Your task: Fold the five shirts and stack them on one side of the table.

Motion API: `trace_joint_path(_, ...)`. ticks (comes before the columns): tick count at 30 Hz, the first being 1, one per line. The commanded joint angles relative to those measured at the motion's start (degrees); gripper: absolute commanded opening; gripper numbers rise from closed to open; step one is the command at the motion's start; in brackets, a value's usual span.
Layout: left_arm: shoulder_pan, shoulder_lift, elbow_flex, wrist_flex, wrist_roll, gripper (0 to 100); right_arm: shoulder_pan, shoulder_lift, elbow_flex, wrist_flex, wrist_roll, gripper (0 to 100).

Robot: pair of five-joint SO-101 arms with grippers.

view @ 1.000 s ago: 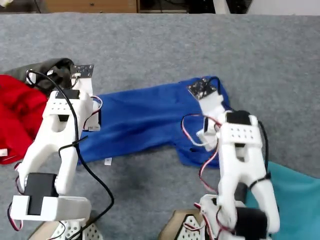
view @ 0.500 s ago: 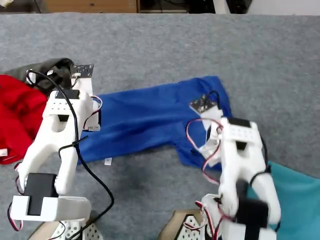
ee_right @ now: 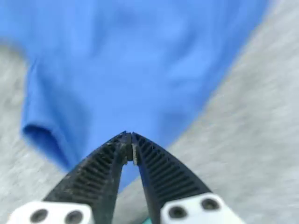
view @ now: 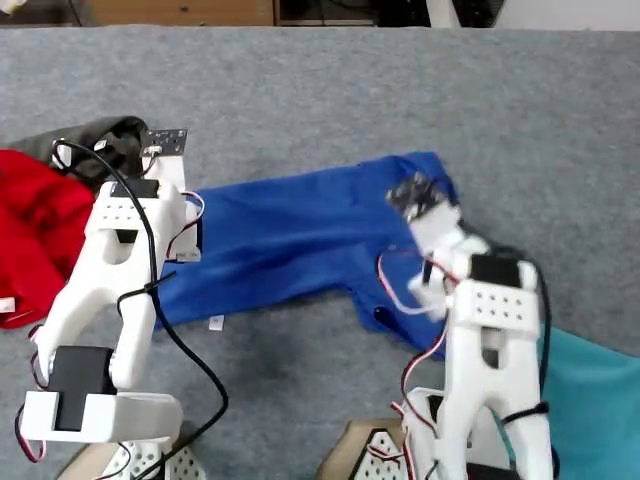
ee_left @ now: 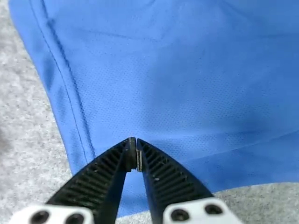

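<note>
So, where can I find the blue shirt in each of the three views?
High view: blue shirt lies spread out across the picture's middle.
Left wrist view: blue shirt lies beyond the left gripper, with its stitched hem running alongside.
Right wrist view: blue shirt lies beyond the right gripper.
Shared landmark: the grey table cover bordering the shirt.

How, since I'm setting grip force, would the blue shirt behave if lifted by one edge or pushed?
Likely floppy: the blue shirt lies flat with soft creases, so it would probably drape from any pinch point. Probably light: its weave looks thin and fine-meshed. Pushed, it may bunch rather than slide on the fuzzy gray table cover.
</note>
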Motion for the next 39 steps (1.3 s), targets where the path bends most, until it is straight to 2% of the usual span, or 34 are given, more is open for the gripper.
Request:
trace_joint_path(1, 0.09, -0.13, -1.76, -2.29, 2.37, 2, 0.75, 7.43, -12.26, -3.96, 0.09, 0.5)
trace_joint_path(4, 0.44, -0.13, -1.85, -4.31, 4.66, 2, 0.75, 19.56, -20.97, -5.71, 0.09, 0.5)
trace_joint_path(11, 0.44, 1.27, -0.09, -6.68, 4.57, 2, 0.66, 50.68, -42.42, -5.98, -2.73, 0.5)
trace_joint_path(15, 0.09, 6.81, 0.44, -10.29, 4.75, 2, 0.57, 65.1, -55.78, -5.71, -2.73, 0.5)
trace_joint_path(19, 0.35, 13.49, -1.67, -10.29, 4.75, 2, 0.92, 74.24, -67.65, -5.54, -2.73, 0.5)
trace_joint_path(26, -2.02, 14.64, -5.01, -10.64, 4.92, 2, 0.75, 79.34, -79.96, -5.27, -2.64, 0.5)
trace_joint_path(32, -4.66, 14.73, -8.18, -10.37, 4.92, 2, 0.75, 77.14, -84.09, 5.27, -2.37, 0.5)
trace_joint_path(39, -4.31, 14.64, -11.87, -10.02, 4.92, 2, 1.01, 69.23, -85.32, 14.15, -2.2, 0.5)
